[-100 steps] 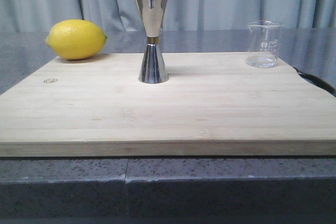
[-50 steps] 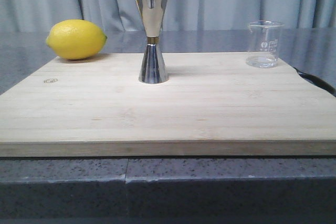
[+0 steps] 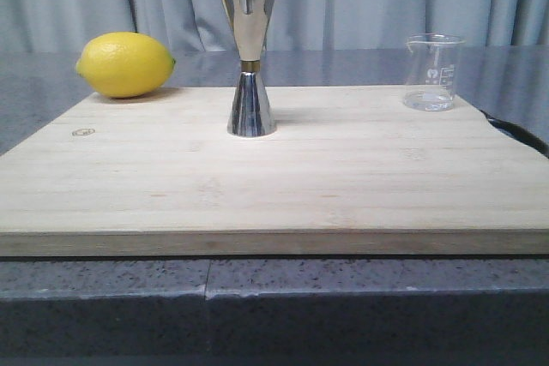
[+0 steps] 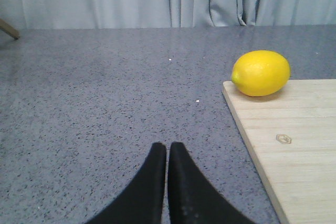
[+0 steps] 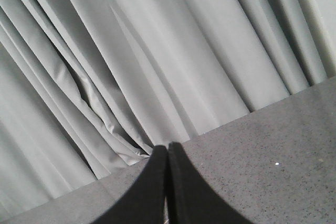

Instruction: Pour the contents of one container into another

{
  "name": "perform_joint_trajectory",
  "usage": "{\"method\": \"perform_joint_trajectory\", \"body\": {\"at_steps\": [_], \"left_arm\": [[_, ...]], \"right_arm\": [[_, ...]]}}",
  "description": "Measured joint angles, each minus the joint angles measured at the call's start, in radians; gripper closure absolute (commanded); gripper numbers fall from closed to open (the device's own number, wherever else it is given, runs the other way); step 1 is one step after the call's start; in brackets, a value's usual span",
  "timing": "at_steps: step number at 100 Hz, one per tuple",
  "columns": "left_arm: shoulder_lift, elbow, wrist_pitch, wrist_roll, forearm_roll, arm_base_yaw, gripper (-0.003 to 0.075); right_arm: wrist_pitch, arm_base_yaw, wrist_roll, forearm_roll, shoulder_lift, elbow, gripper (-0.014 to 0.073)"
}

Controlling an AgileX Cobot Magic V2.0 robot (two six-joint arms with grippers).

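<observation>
Glass beaker (image 3: 431, 72) upright at far right corner of wooden board (image 3: 274, 177), a little clear liquid in base. Steel jigger (image 3: 249, 56) upright mid-board, well left of beaker. Lemon (image 3: 125, 64) at board's far left corner. Board on grey desk (image 4: 105, 103). Left pincer (image 4: 167, 153) clenched, empty, over desk beside board. Right pincer (image 5: 167, 153) clenched, empty, facing curtain (image 5: 157, 51).
</observation>
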Motion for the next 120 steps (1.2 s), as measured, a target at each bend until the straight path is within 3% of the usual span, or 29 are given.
{"method": "perform_joint_trajectory", "body": {"at_steps": [17,36,54,120], "left_arm": [[-0.159,0.177,-0.100,0.000,0.000,0.024,0.0739],[-0.176,0.297,-0.213,0.000,0.000,0.024,0.0739],[-0.176,0.299,-0.307,-0.002,0.000,0.030,0.0739],[-0.176,0.299,-0.320,-0.002,0.000,0.030,0.0739]], "right_arm": [[0.000,0.000,0.000,0.002,0.000,0.000,0.0665],[-0.002,0.000,0.000,0.002,0.000,0.000,0.0665],[-0.005,0.000,0.000,0.002,0.000,0.002,0.0665],[-0.007,0.000,0.000,0.002,0.000,0.002,0.0665]]}}
